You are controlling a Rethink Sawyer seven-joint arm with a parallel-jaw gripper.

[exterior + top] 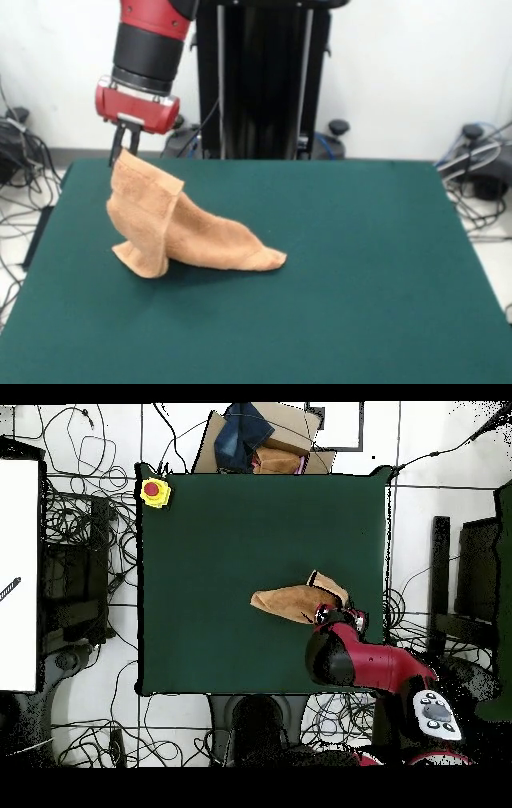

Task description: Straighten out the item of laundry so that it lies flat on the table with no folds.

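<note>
Front: we see the gripper (124,156) pinched on the towel (180,228), one corner lifted, the rest bunched and trailing on the table (360,264). Overhead: towel (290,600) folded near the table's (220,534) right edge, arm above it.

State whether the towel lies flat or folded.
Folded: the towel is bunched, one corner lifted by the tool, the rest draping onto the table.
</note>
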